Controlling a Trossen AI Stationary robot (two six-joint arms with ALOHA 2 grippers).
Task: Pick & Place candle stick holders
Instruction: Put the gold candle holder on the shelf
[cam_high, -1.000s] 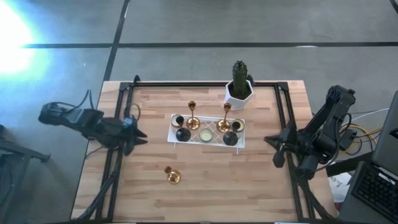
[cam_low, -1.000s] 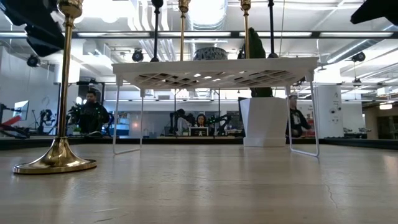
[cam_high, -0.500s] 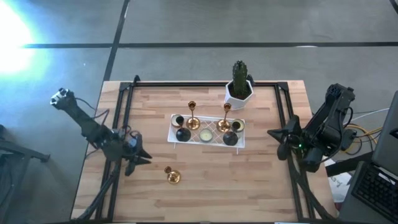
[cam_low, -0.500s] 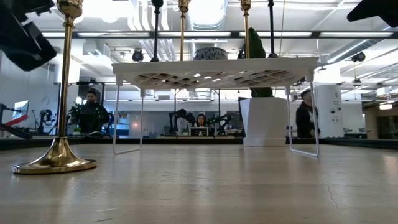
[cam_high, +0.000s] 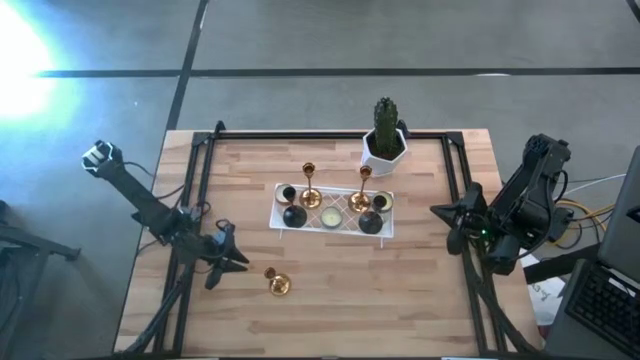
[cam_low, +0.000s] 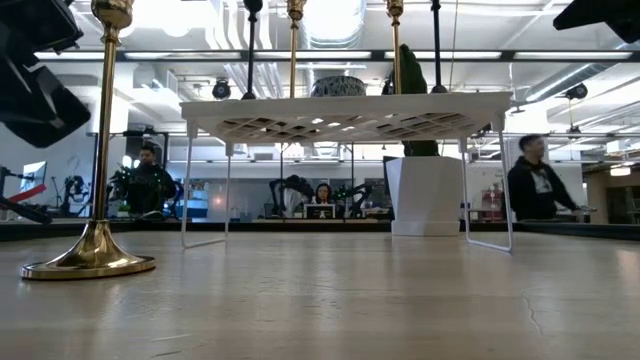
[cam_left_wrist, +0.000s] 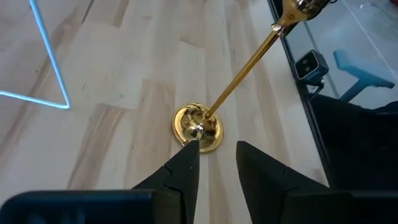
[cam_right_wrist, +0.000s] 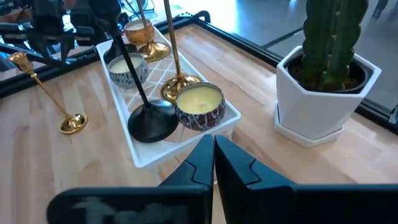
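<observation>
High view: a lone gold holder (cam_high: 277, 283) stands on the wooden table (cam_high: 330, 310) at about 7 o'clock from the white tray (cam_high: 283, 221), well apart from it. On that tray, near the table's middle, stand two more gold holders (cam_high: 311, 186) (cam_high: 361, 190) and two black ones (cam_high: 294, 213) (cam_high: 370, 221), with tealights (cam_high: 330, 218) among them. A white pot with a cactus (cam_high: 385, 138) sits just beside the tray at its 1 o'clock. A black frame (cam_high: 330, 135) runs along the table's edges, over grey floor. The low view shows the tray raised on thin wire legs (cam_low: 188, 190), the lone holder's base (cam_low: 88, 264) on the bare wood at its left, and an open workroom behind, with several people (cam_low: 533, 190) and screens. Nothing stands between the lone holder and the left gripper (cam_high: 228, 262), which hangs just beside it at its 10 o'clock; in the left wrist view its fingers (cam_left_wrist: 185, 173) stand slightly parted right at the base's edge, holding nothing. The right gripper (cam_high: 447, 216) hovers at the table's 3 o'clock edge, well apart from the tray, fingers (cam_right_wrist: 202, 158) pressed together and empty.
</observation>
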